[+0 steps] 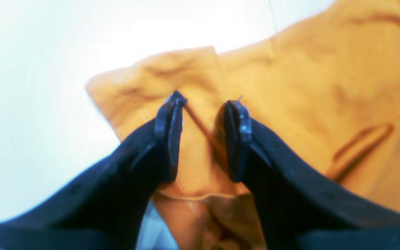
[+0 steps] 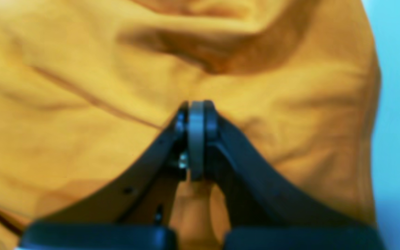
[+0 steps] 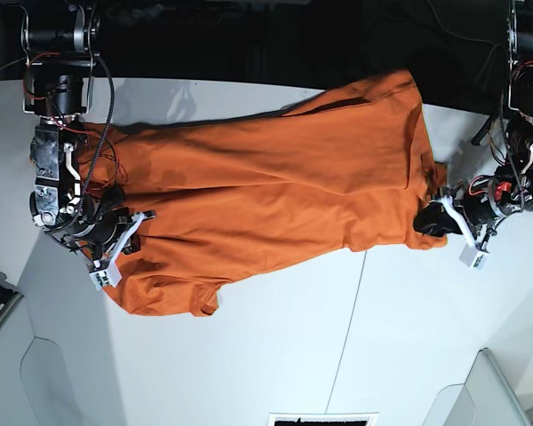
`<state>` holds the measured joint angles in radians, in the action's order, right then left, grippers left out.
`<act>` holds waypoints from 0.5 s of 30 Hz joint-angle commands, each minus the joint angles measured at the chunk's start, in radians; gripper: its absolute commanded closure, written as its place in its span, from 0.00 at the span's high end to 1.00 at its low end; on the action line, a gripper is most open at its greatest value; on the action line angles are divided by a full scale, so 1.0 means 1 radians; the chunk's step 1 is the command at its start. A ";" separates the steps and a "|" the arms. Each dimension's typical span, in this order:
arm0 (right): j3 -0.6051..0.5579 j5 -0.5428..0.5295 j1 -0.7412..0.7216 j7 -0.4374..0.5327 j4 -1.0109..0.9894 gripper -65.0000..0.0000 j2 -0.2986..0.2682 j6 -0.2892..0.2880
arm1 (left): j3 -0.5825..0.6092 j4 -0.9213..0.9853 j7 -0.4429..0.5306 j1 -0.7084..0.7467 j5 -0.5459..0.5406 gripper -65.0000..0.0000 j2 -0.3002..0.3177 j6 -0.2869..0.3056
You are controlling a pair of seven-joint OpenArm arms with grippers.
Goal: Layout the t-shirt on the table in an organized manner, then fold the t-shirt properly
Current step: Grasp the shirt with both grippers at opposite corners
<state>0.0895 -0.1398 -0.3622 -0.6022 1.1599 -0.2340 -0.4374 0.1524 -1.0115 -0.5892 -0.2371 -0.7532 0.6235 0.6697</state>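
Orange shirt (image 3: pixel 266 191) stretched across white desk (image 3: pixel 275 355), left fingers (image 1: pixel 241 139) released over hem, right fingers (image 2: pixel 196 139) clenched on cloth.

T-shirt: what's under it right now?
The t-shirt lies spread across the white table, which shows bare around it. The left gripper straddles its edge, jaws apart; the right gripper is shut on a fold. Anything beneath the cloth is hidden.

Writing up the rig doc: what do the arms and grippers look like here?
Both arms are exposed black metal with loose red and black cables and white printed brackets by the wrists. The left gripper and right gripper have curved matte black fingers with flat, thin pads. No sleeves or covers; no legible markings.
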 commanded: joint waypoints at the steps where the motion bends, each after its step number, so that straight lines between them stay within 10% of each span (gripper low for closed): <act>1: 0.005 -0.006 -0.025 0.018 0.015 0.00 -0.019 0.021 | 0.013 0.002 -0.010 -0.042 0.052 0.34 0.005 -0.028; 15: 0.034 -0.002 -0.025 -0.006 0.015 0.00 -0.118 0.174 | 0.218 0.193 0.005 -0.445 0.317 0.31 -0.124 -0.225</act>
<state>0.1158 -0.1375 -0.3626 -0.6266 1.1599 -0.3355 -0.2741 0.3756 -0.8059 -0.5991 -0.6487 -0.4313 0.4847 0.4488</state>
